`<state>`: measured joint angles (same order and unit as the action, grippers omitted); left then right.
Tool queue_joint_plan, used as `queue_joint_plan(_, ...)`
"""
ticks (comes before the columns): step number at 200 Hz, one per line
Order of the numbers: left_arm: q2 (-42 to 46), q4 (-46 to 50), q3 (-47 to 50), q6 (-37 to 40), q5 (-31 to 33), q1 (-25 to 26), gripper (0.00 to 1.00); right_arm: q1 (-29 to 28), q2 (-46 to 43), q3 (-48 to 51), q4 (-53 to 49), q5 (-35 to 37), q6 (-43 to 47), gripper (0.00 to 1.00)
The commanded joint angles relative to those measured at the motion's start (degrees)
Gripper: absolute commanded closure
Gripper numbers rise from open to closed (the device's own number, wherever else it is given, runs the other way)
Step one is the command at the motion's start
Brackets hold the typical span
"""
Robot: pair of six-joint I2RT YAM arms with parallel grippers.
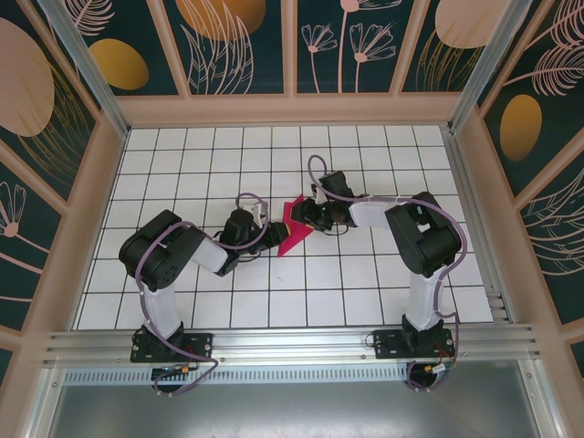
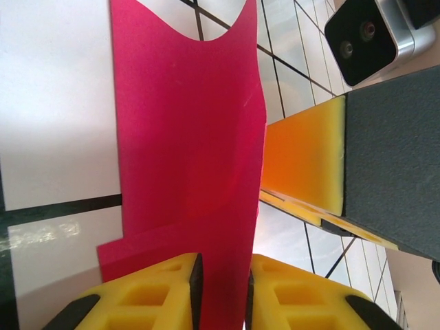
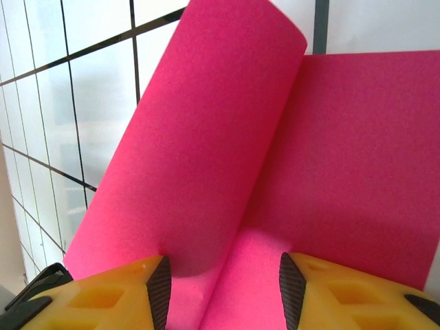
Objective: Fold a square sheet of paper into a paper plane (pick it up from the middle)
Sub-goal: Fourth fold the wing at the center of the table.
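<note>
Tiled worktop (image 1: 182, 274), paper (image 1: 294, 228) curled mid-fold.
Left tool (image 2: 221, 289) slightly open around paper from 8 o'clock; right tool (image 3: 220, 275) released, astride curl; uneven pull risks crooked crease.

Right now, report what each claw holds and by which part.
The left claw stands slightly open around, not clamping, the pink sheet of paper at a raised fold near its edge. The right claw stands open astride a curl, not clamping it.
</note>
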<state>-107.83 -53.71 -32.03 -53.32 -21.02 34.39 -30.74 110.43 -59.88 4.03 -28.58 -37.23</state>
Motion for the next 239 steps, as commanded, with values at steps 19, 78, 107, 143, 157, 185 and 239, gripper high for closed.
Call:
queue_joint_plan(19, -1.40, 1.28, -1.94, 2.55, -2.50, -0.38, 0.71, -1.59, 1.53, -1.16, -2.04, -0.16, 1.29, 0.52)
queue_joint_plan(78, -2.18, 3.07, -3.71, 4.83, -3.41, -0.39, 0.76, -1.60, -0.87, -0.25, 0.13, -1.69, 1.24, 0.54)
queue_joint_plan(107, -2.12, 3.31, -4.05, 5.13, -3.42, -0.40, 0.81, -1.60, -2.62, 0.49, 1.25, -2.37, 1.71, 0.56)
queue_joint_plan(143, -1.94, 2.69, -3.74, 4.85, -3.63, -0.49, 0.87, -1.60, -2.55, 1.18, 1.72, -2.72, 2.60, 0.60)
queue_joint_plan(157, -2.00, 2.09, -3.52, 4.45, -3.81, -0.64, 0.88, -1.60, -2.84, 1.99, 2.41, -2.80, 3.00, 0.60)
queue_joint_plan(185, -2.12, 0.81, -3.21, 3.68, -4.47, -0.86, 0.89, -1.51, -2.23, 2.12, 1.63, -1.62, 3.39, 0.60)
queue_joint_plan(239, -0.39, -0.16, -1.83, 2.69, -4.94, -0.94, 0.80, -1.60, 0.02, 0.41, -3.28, 3.38, 1.81, 0.59)
